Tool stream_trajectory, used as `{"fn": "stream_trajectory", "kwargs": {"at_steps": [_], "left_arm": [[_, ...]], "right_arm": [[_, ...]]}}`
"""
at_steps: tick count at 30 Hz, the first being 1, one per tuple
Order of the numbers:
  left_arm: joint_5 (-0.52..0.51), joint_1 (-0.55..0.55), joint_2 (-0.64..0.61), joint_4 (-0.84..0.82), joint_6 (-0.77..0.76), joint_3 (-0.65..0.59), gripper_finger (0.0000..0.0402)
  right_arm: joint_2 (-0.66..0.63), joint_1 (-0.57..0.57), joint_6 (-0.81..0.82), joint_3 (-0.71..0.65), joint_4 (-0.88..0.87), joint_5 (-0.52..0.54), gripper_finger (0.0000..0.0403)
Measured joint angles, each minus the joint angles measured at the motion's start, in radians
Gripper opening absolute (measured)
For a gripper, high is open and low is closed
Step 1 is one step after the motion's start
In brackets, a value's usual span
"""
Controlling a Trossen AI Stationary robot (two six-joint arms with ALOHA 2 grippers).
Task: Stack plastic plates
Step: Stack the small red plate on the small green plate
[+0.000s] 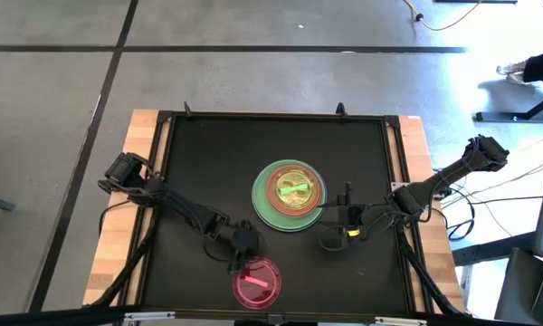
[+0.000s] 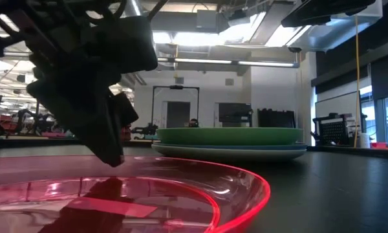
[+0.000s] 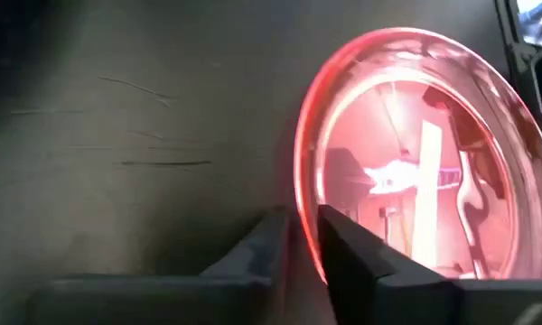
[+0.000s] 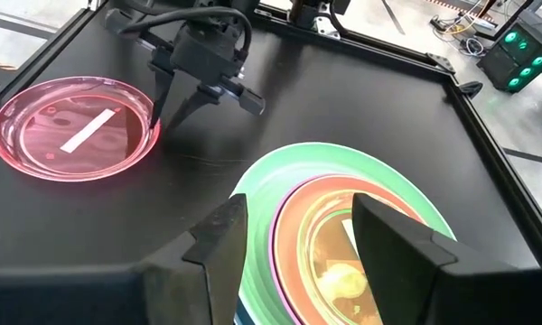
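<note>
The pink-red plate [image 2: 129, 191] lies nearest, at the table's [image 1: 208, 163] front edge; the left gripper [image 3: 303, 236] straddles its rim, jaws narrowed around it. The stack of plates [image 1: 290, 195] sits mid-table. Beside it, the right gripper [image 1: 344, 211] hovers wide open, empty

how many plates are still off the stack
1: the pink-red plate sits alone near the table's front edge, its rim between the left gripper fingers. The other plates form one stack mid-table beside the right gripper; lower ones are mostly hidden.

Overhead room light; glare on pink-red plate [image 3: 415, 162]; left wrist view blurred.
</note>
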Motion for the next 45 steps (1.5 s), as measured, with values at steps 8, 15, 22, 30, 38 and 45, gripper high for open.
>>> {"fn": "stream_trajectory", "kwargs": {"at_steps": [8,15,22,30,38,45], "left_arm": [[0.025,0.0,0.003,-0.001,0.028,0.0,0.0004],[-0.039,0.015,-0.021,-0.009,0.091,0.0,0.0001],[-0.093,0.07,-0.153,-0.013,0.156,0.0,0.0001],[-0.292,0.179,-0.271,0.009,0.193,0.0,0.0],[-0.353,0.315,-0.265,0.109,0.24,0.0,0.0],[-0.356,0.427,-0.215,0.178,0.234,0.0,0.0]], "right_arm": [[0.0,0.0,-0.001,0.0,0.0,0.0,0.0191],[0.0,0.0,-0.004,0.0,0.0,0.0,0.0191],[0.0,0.0,-0.004,0.0,0.001,0.002,0.0191],[0.0,0.0,-0.004,0.0,0.001,0.02,0.0191],[0.0,0.0,-0.014,0.0,0.023,0.046,0.0191],[0.0,0.0,-0.012,0.0,0.021,0.155,0.0191]]}}
